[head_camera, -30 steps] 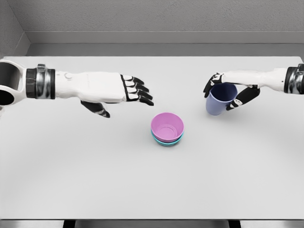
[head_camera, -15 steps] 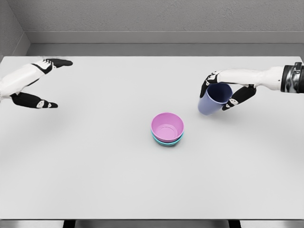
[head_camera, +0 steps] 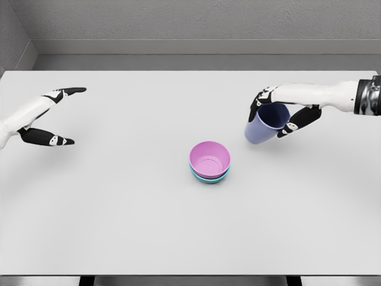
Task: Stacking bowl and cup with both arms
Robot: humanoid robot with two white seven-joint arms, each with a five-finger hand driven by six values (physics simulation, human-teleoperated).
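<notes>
Grey walls back a white table (head_camera: 119,208). At centre frame I note the pink bowl (head_camera: 209,158) nested in a teal bowl (head_camera: 208,177). Right of centre, my right hand (head_camera: 284,113) grips the blue cup (head_camera: 265,123), tilted and carried slightly nearer the bowls than a second ago. My left hand (head_camera: 41,116) has withdrawn to the left edge, fingers spread, empty. Both forearms are cut off.

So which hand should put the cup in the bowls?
The right hand: it already grips the blue cup, tilted near the pink bowl. The left hand is open, far off at the table's edge.
</notes>
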